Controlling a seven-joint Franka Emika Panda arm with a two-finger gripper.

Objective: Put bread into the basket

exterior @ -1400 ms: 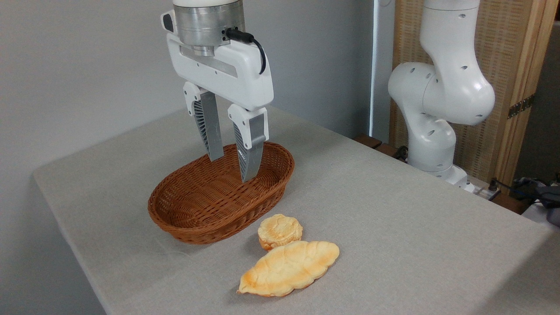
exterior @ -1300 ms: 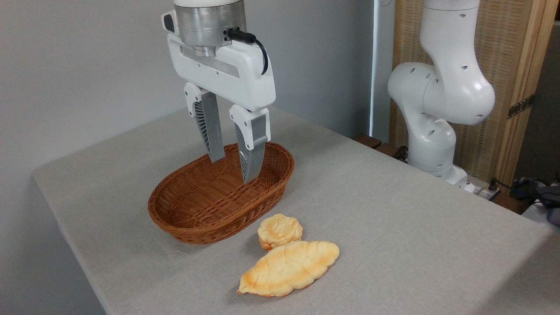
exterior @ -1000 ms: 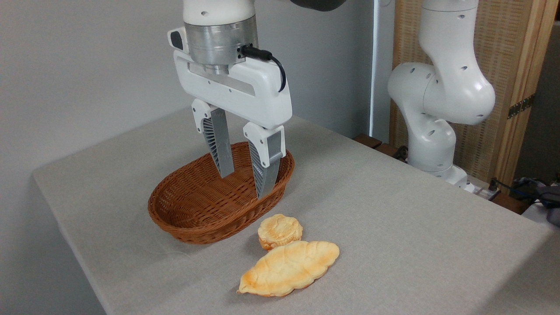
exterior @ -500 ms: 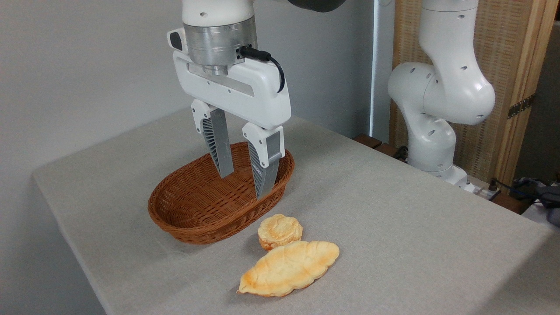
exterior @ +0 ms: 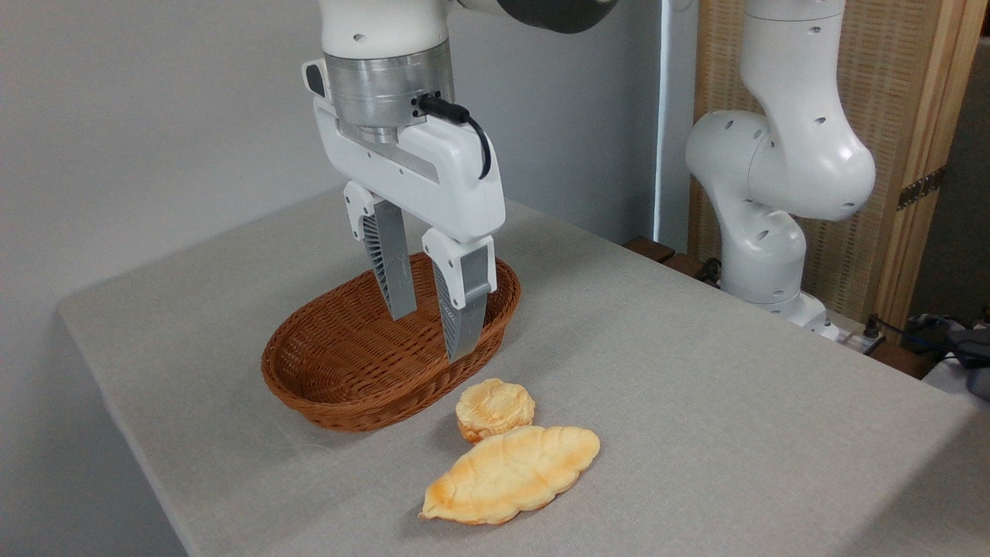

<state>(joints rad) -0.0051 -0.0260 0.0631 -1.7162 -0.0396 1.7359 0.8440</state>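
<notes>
— What is seen nearest the lower edge of the frame?

— The bread [exterior: 512,473] is laid flat on the grey table [exterior: 696,402], pointed end toward the lower left. A small round bun [exterior: 495,408] is set touching its upper edge.

— And farther back?

— The basket [exterior: 325,387] is placed left of centre, nothing inside. The gripper [exterior: 431,335] is held above its right end, fingers spread, nothing gripped. The arm's base [exterior: 773,232] is seen at the upper right.
</notes>
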